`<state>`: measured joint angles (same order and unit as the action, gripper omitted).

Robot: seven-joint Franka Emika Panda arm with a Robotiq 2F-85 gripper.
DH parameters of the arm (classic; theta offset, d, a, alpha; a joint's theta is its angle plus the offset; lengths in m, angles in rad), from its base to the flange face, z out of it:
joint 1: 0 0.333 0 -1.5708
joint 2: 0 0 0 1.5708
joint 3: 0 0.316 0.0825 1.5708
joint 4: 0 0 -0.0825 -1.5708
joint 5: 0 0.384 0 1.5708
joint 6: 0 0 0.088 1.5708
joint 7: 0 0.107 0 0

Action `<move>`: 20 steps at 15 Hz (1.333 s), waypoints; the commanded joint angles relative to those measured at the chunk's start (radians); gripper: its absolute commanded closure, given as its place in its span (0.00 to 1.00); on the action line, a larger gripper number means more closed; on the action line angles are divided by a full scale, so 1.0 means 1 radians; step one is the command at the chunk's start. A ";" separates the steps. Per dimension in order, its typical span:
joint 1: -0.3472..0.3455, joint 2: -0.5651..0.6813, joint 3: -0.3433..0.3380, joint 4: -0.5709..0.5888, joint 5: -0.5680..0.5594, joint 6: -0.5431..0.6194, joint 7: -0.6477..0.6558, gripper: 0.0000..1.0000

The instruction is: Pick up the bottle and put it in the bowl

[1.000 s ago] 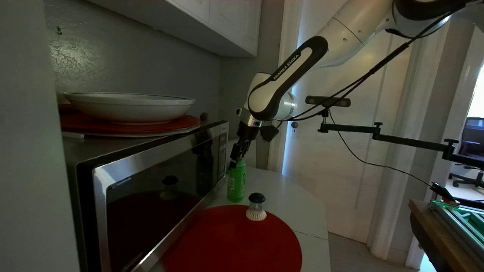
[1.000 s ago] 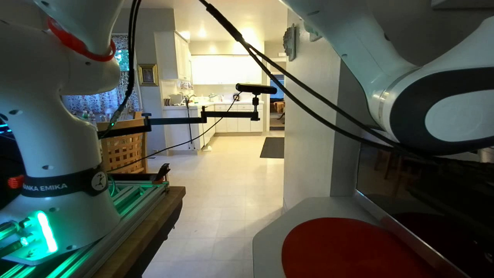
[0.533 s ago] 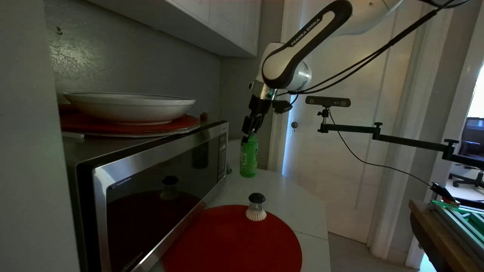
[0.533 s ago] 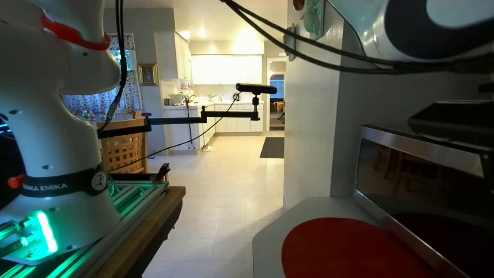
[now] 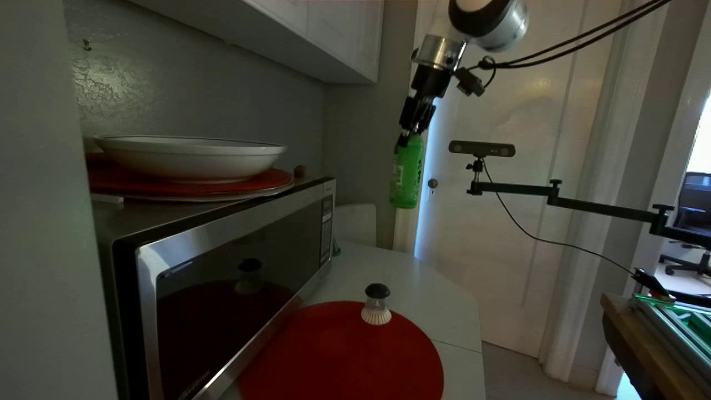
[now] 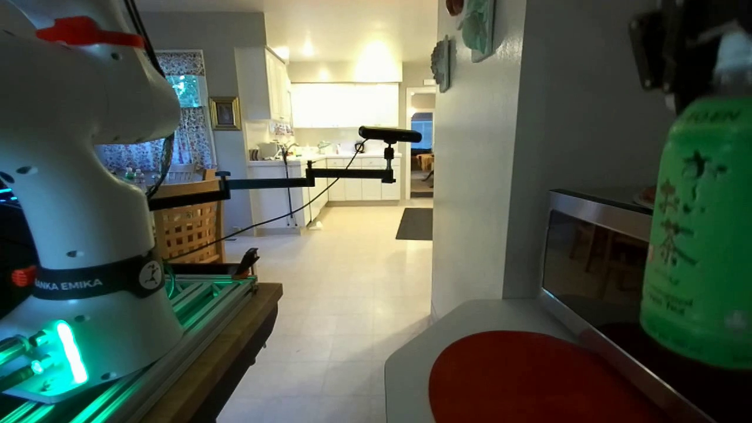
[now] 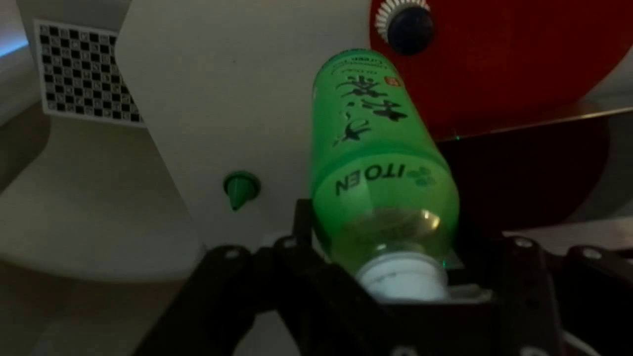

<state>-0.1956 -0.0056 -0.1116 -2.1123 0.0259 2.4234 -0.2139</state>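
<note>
Brushed steel and dark glass front the microwave (image 5: 216, 303), the bulkiest thing on the counter (image 5: 452, 316), filling the lower left of the frame in an exterior view. Next comes the round red mat (image 5: 355, 361) at bottom centre, then the wide white bowl (image 5: 191, 161), which rests at mid-left on a red disc (image 5: 278, 180) atop the microwave; its rim shows almost edge-on, so its inside is hidden. Right of centre, in the upper half, the gripper (image 5: 412, 132) points down, its fingers (image 7: 302, 222) drawn in on the top of the green bottle (image 5: 407, 172) and parted only by the width they grasp; the wrist view shows the white cap between them. Held so, the bottle hangs nearly upright, clear of the counter and well apart from the bowl. Smallest is what looks like a dark-knobbed brush (image 5: 377, 304), standing at the mat's upper edge. I judge the pick done and the lift in hand, with the carry to follow. Since the bottle's base seems lower than the bowl's rim, the next move likely calls for more height, then a sweep toward the left of the frame, before lowering and letting go.
</note>
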 commanded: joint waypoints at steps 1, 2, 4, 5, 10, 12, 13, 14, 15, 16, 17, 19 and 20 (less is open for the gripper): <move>0.047 -0.140 0.002 -0.082 -0.004 0.126 -0.043 0.55; 0.067 -0.170 0.008 -0.087 -0.003 0.163 -0.050 0.55; 0.112 -0.192 0.023 -0.084 0.001 0.249 -0.068 0.55; 0.136 -0.184 0.032 -0.084 0.002 0.308 -0.074 0.55; 0.259 -0.079 0.050 -0.007 0.076 0.537 -0.252 0.55; 0.324 -0.008 0.036 0.038 0.182 0.621 -0.392 0.55; 0.342 0.031 0.039 0.073 0.234 0.641 -0.454 0.55; 0.347 0.068 0.055 0.115 0.285 0.649 -0.518 0.55; 0.337 0.106 0.079 0.162 0.337 0.648 -0.581 0.55; 0.317 0.145 0.111 0.214 0.391 0.643 -0.645 0.55; 0.287 0.186 0.144 0.269 0.441 0.636 -0.710 0.55; 0.221 0.273 0.202 0.379 0.524 0.619 -0.824 0.55; 0.181 0.322 0.229 0.440 0.560 0.605 -0.884 0.55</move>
<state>0.0892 0.1857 0.0296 -1.8494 0.4670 3.0605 -0.9089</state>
